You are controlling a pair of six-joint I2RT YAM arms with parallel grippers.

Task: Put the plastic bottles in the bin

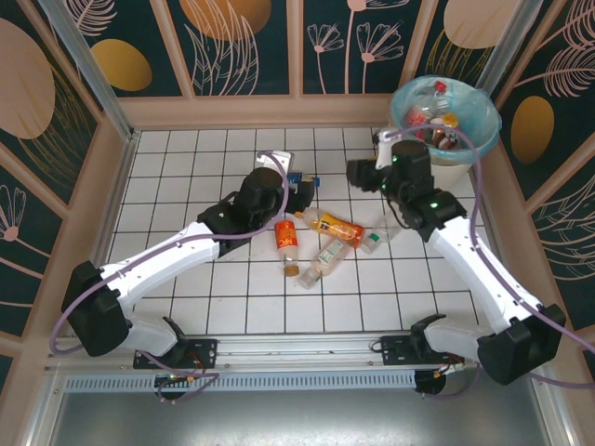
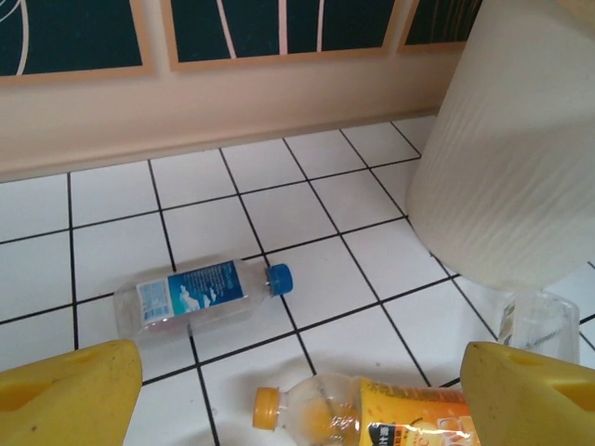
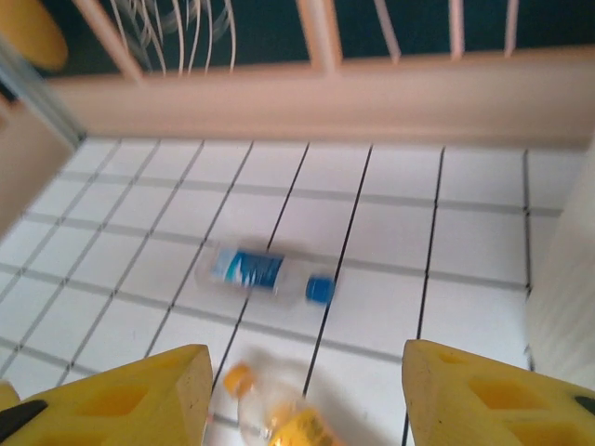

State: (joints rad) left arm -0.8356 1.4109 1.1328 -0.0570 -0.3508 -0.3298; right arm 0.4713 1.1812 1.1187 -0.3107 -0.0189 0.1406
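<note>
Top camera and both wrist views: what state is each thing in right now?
bin: upright, bottles inside.
blue-label bottle: lying on its side, capped.
orange-label bottle: lying on its side, capped.
red-label bottle: lying on its side.
left end effector: open, empty.
right end effector: open, empty.

From the left wrist, the bin [image 2: 502, 139] runs off the top and right edges, and the orange-capped bottle [image 2: 372, 413] is cut by the bottom edge. The right wrist view is smeared, leaving the print on the blue-labelled bottle [image 3: 256, 271] unreadable.
</note>
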